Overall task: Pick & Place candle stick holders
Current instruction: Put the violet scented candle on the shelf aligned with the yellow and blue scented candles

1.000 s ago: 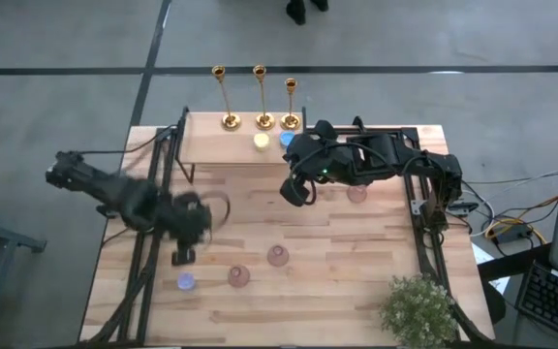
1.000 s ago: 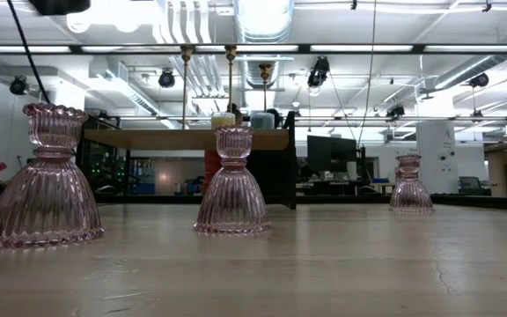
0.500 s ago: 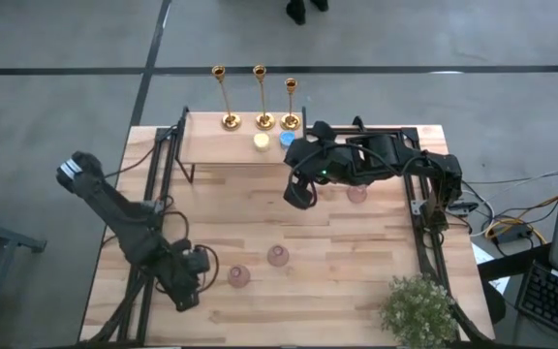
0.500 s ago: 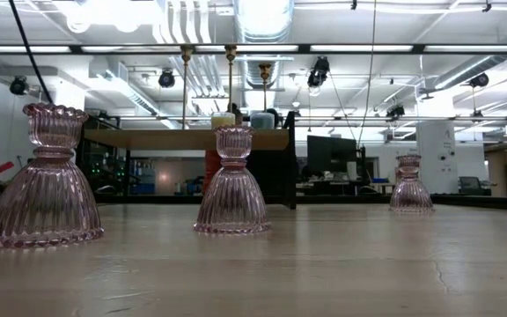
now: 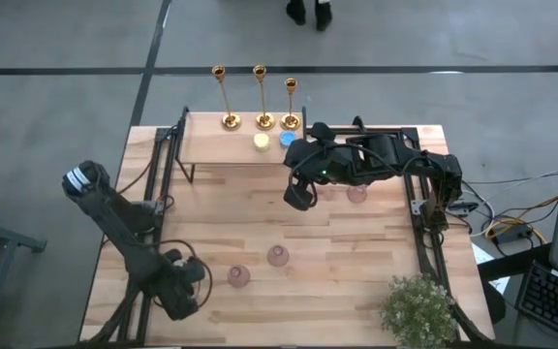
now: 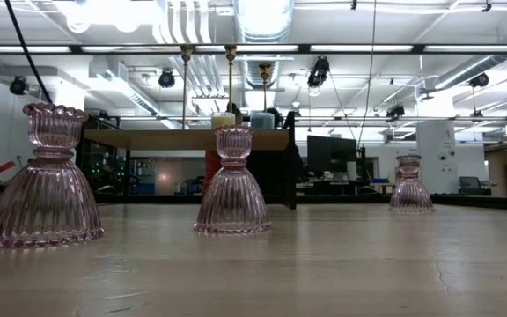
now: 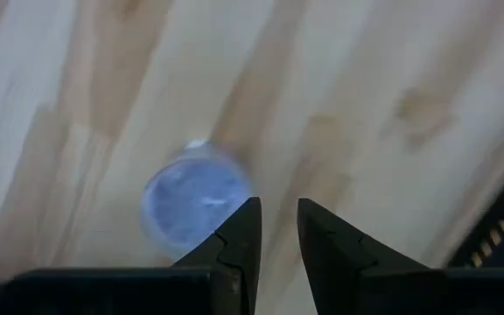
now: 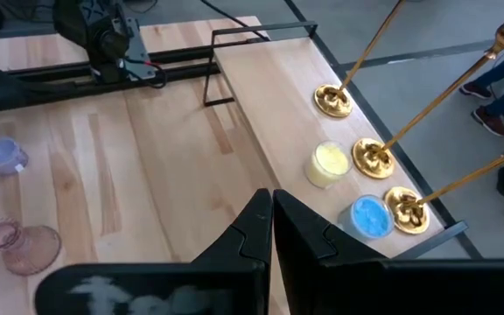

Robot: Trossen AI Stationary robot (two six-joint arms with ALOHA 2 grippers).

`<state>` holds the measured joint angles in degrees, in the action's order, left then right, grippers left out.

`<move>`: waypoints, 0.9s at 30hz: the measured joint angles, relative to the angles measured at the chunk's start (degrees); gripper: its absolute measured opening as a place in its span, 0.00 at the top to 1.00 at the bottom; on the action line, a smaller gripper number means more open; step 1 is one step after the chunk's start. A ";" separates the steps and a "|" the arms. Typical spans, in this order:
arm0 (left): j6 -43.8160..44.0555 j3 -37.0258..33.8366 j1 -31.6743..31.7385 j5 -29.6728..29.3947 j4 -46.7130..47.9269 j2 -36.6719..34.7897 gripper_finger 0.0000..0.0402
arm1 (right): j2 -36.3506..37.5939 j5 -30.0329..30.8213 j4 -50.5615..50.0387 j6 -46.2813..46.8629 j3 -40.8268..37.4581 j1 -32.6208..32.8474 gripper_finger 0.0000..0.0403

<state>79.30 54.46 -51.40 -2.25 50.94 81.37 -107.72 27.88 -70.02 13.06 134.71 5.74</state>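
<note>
Three gold candle stick holders [image 5: 260, 97] stand by their round bases [image 8: 372, 157] on a raised wooden shelf [image 5: 211, 145] at the table's far edge. My left gripper [image 7: 276, 229] hangs near the table's near left corner [image 5: 179, 294], pointing down. Its fingers are a little apart with nothing between them. A small round purple candle [image 7: 195, 197] lies on the table just beside one finger; whether the finger touches it I cannot tell. My right gripper [image 8: 272, 210] is shut and empty, high over the table's middle [image 5: 298, 194].
A yellow candle [image 5: 261, 141] and a blue one [image 5: 285, 138] sit on the shelf before the gold bases. Three pink ribbed glass holders [image 5: 238, 276] [image 5: 278, 256] [image 5: 357, 194] stand on the table. A potted plant [image 5: 419, 310] fills the near right corner.
My left gripper has swung toward the table's near edge and come down, rolling about its own axis, and now covers the purple candle in the high view. My right arm has stayed where it was.
</note>
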 joint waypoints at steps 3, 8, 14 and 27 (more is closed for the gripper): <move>4.13 -2.10 -1.10 0.21 -0.03 0.25 0.80 | 0.00 0.00 0.20 0.00 -0.01 0.00 0.98; 3.00 -3.72 -1.81 0.23 -4.21 -0.10 0.80 | 0.00 0.02 0.39 0.00 -0.02 -0.02 0.98; -0.25 -6.12 -1.96 1.02 -9.32 0.05 0.80 | 0.00 0.06 0.46 0.00 -0.02 -0.02 0.98; -2.17 -7.30 -1.96 0.78 -8.73 -0.03 0.97 | 0.04 0.15 0.46 -0.02 -0.02 -0.02 0.98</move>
<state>77.13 47.17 -53.36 -1.47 42.21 81.34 -107.68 28.03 -69.56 13.04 134.69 5.72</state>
